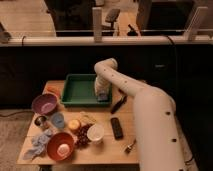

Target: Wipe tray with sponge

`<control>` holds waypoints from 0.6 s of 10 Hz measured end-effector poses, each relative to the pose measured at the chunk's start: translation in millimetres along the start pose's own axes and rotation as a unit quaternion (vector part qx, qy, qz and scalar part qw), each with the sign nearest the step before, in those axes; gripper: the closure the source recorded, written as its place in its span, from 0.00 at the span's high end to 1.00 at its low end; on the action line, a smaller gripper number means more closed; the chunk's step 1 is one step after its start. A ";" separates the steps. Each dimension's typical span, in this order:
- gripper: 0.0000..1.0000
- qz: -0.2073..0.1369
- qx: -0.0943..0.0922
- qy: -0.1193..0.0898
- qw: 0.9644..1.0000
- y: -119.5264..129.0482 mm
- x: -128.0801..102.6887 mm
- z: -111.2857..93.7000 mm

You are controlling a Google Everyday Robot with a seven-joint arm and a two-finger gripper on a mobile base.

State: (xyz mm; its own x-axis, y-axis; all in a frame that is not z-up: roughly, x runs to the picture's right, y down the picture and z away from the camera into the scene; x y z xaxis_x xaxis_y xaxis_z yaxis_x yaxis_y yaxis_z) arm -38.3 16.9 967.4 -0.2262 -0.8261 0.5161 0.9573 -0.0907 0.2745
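Clock convention: 12 o'clock is the far edge of the counter (107,148), and 6 o'clock is the near edge.

1. Pincer (102,93): positioned low inside the tray (75,90), at the tray's 3 o'clock end and close against the right-hand wall. The arm drops to it from an elbow above the tray's 1 o'clock corner. Grip state: cannot tell, because the wrist body covers it.

2. Sponge (104,97): a small light blue patch directly under the pincer, apparently touching the tray floor. It cannot be confirmed whether it is clamped or only pressed down.

3. Tray: set at the 12 o'clock side of the counter, slightly towards 11. The green floor is exposed from the centre out to 9 o'clock.

4. Adjacent items: a black bar-shaped object (119,104) lies just beside the tray's 4 o'clock corner. A purple bowl (45,103) stands near its 8 o'clock corner. Both are outside the tray walls.

5. Step in hand (judgement): the wiping stroke, with the sponge at the 3 o'clock limit of its travel.

6. Next move (judgement): draw the sponge across the floor towards 9 o'clock under steady downward pressure. Stop short of the far wall, and keep the wrist high enough to clear the rim
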 end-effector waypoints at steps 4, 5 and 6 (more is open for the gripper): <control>0.03 -0.031 0.013 0.009 0.999 -40.1 42.9 1.1; 0.03 -0.041 0.020 0.011 0.999 -50.3 43.1 -0.5; 0.03 -0.053 0.029 0.011 0.998 -57.4 41.2 -2.9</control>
State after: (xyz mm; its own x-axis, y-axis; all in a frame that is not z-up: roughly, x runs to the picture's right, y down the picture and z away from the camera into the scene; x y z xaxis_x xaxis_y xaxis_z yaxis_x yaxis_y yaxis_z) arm -102.1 -13.6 970.5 -0.3214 -0.8259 0.4632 0.9161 -0.1474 0.3729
